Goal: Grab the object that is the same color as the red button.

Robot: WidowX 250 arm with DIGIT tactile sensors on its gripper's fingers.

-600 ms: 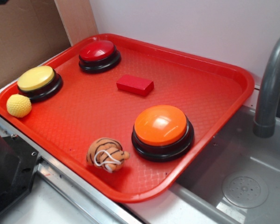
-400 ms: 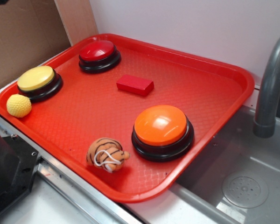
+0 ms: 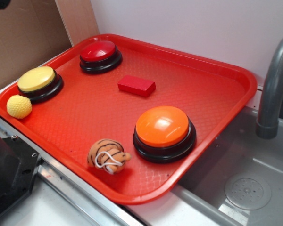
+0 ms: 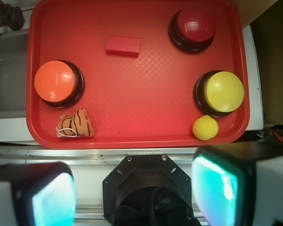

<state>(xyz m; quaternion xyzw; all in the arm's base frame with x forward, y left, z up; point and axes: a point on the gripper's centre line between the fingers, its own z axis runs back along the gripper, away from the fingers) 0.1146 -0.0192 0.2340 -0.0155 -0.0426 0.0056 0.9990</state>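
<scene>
Nothing on the red plastic tray (image 3: pixel 217 89) has moved; my fingers (image 4: pixel 134 193) hang wide, high above. Next: descend onto the small flat red block (image 4: pixel 122 45) ahead.

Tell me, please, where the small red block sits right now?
In the exterior view the red block lies flat on the red tray, toward its back, just right of the red button and behind the orange button.

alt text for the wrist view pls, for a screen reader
Seen from above, a red tray holds a small red block, red button, orange button, yellow button, yellow ball and striped plush toy. The open gripper hangs short of the tray, holding nothing.
</scene>
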